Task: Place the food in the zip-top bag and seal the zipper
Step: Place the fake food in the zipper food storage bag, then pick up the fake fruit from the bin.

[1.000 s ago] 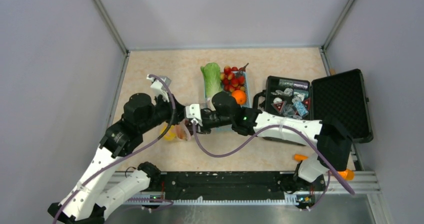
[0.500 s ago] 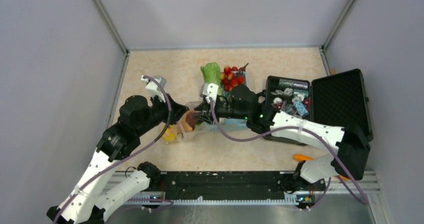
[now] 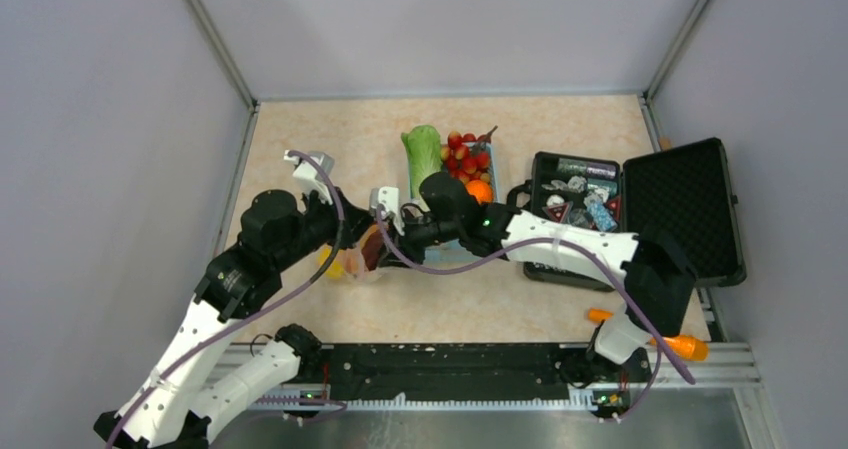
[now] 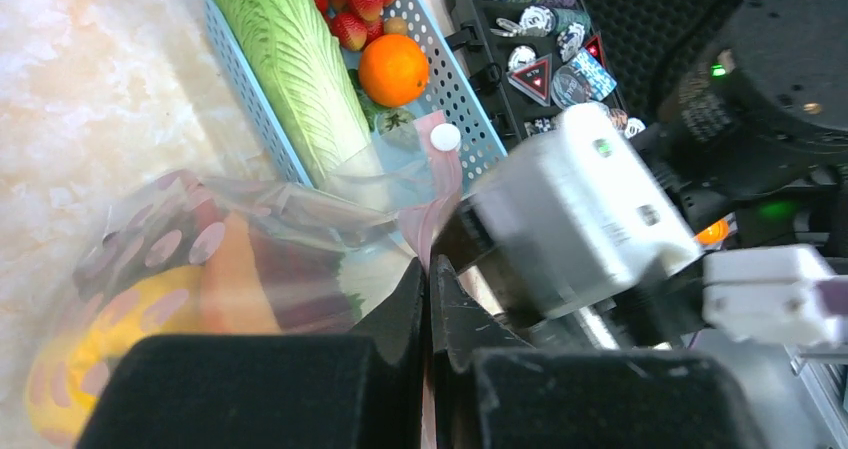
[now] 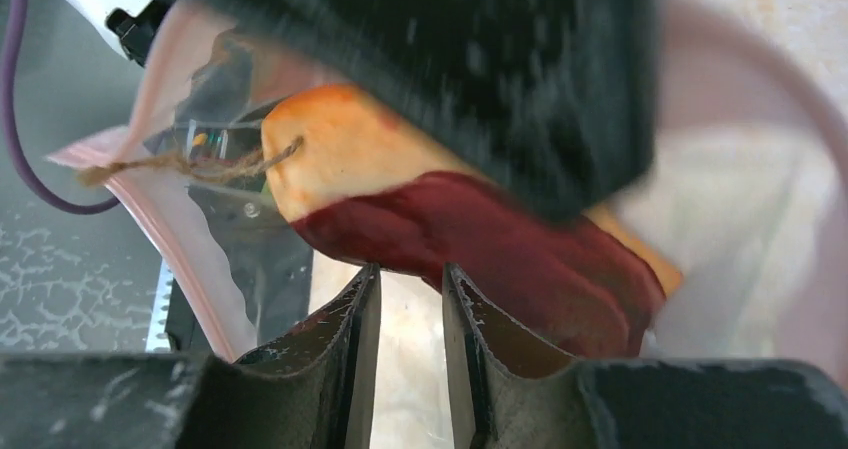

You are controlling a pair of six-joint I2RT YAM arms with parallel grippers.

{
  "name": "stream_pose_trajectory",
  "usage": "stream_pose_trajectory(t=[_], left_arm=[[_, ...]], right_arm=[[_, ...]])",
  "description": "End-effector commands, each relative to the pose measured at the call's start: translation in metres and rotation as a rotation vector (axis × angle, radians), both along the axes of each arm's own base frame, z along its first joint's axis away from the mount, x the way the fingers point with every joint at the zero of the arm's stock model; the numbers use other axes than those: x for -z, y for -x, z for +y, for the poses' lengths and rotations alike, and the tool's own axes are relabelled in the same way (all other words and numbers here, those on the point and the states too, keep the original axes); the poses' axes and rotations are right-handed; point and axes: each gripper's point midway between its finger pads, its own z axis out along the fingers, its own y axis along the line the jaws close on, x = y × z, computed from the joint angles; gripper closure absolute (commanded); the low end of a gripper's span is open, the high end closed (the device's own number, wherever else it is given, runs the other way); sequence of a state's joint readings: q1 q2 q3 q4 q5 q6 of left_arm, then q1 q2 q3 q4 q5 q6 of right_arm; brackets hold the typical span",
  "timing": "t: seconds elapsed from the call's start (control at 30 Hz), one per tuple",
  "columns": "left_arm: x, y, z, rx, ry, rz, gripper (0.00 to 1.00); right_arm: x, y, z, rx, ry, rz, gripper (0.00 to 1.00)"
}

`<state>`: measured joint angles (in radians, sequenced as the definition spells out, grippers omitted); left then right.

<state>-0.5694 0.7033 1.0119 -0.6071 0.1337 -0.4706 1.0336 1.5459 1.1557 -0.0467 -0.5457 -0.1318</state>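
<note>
Loading underway: left jaws clamp the mouth of the zip-top bag (image 4: 160, 229); right jaws, slightly parted, empty, by a dark-red and tan piece of meat inside. Next, probably another basket (image 4: 462, 109) pick.

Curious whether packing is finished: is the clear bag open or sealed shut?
Open. The zip-top bag gapes, its pink zipper unjoined, food inside.

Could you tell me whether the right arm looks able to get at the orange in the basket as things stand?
Probably yes: the orange lies uncovered in the blue basket, close beside that arm. Its pincer, at the zip-top bag's mouth, would only need to draw back.
</note>
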Motion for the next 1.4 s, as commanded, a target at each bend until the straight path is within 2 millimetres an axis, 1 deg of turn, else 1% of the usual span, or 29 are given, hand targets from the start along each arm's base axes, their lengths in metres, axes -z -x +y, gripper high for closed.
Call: stream_pose_trajectory(t=[0.0,0.07,0.17,0.27,0.3,0.37,0.47,0.57,0.6,0.63,0.67,0.73,0.8,0.87,0.93,1.0,1.1,1.13,1.23,1.27,1.33,1.37], left_arm=[[-0.038,-0.001,-0.005,0.012,0.087,-0.097,1.00],[-0.039,-0.002,-0.006,0.015,0.094,-0.095,1.00],[-0.039,-0.001,-0.007,0.017,0.104,-0.090,1.00],[-0.040,-0.001,-0.006,0.008,0.106,-0.092,1.00],[-0.039,-0.002,-0.005,0.005,0.102,-0.092,1.00],[-0.038,-0.003,-0.003,-0.006,0.093,-0.094,1.00],[-0.037,-0.005,0.002,-0.032,0.077,-0.098,1.00],[-0.033,-0.008,0.008,-0.069,0.059,-0.100,1.00],[-0.032,-0.009,0.010,-0.078,0.053,-0.102,1.00],[-0.031,-0.010,0.012,-0.090,0.045,-0.102,1.00],[-0.030,-0.011,0.012,-0.094,0.042,-0.102,1.00],[-0.029,-0.013,0.012,-0.094,0.037,-0.100,1.00],[-0.031,-0.014,0.011,-0.093,0.037,-0.102,1.00],[-0.031,-0.014,0.011,-0.093,0.037,-0.103,1.00],[-0.031,-0.014,0.011,-0.095,0.037,-0.104,1.00],[-0.031,-0.013,0.012,-0.094,0.039,-0.105,1.00],[-0.029,-0.012,0.012,-0.094,0.041,-0.103,1.00],[-0.029,-0.012,0.011,-0.089,0.040,-0.101,1.00],[-0.028,-0.011,0.009,-0.079,0.043,-0.097,1.00],[-0.027,-0.012,0.008,-0.077,0.044,-0.096,1.00],[-0.026,-0.011,0.007,-0.072,0.045,-0.093,1.00],[-0.025,-0.011,0.007,-0.069,0.046,-0.091,1.00]], right_arm=[[0.002,0.001,0.022,-0.049,0.034,-0.012,0.72],[0.000,-0.015,0.035,0.028,-0.033,-0.026,0.72],[0.005,-0.027,0.040,0.100,-0.052,-0.025,0.71],[0.006,-0.035,0.038,0.158,-0.048,-0.027,0.69],[0.004,-0.037,0.036,0.174,-0.050,-0.033,0.67],[-0.007,-0.035,0.030,0.183,-0.085,-0.052,0.63],[-0.039,-0.024,0.014,0.182,-0.184,-0.079,0.53],[-0.072,-0.018,-0.007,0.207,-0.269,-0.116,0.44],[-0.080,-0.017,-0.014,0.220,-0.290,-0.129,0.41],[-0.093,-0.014,-0.023,0.233,-0.321,-0.145,0.40],[-0.096,-0.014,-0.027,0.243,-0.330,-0.148,0.39],[-0.109,-0.009,-0.038,0.246,-0.366,-0.163,0.39],[-0.113,-0.006,-0.046,0.255,-0.383,-0.172,0.39],[-0.118,-0.014,-0.058,0.327,-0.407,-0.188,0.39],[-0.121,-0.029,-0.073,0.448,-0.434,-0.209,0.37],[-0.121,-0.047,-0.091,0.589,-0.463,-0.204,0.31],[-0.109,-0.080,-0.116,0.793,-0.467,-0.119,0.24],[-0.099,-0.096,-0.127,0.894,-0.453,-0.048,0.23],[-0.069,-0.134,-0.147,1.083,-0.388,0.096,0.23],[-0.059,-0.143,-0.153,1.139,-0.364,0.125,0.23],[-0.041,-0.160,-0.160,1.214,-0.304,0.125,0.24],[-0.027,-0.167,-0.162,1.246,-0.261,0.137,0.24]])
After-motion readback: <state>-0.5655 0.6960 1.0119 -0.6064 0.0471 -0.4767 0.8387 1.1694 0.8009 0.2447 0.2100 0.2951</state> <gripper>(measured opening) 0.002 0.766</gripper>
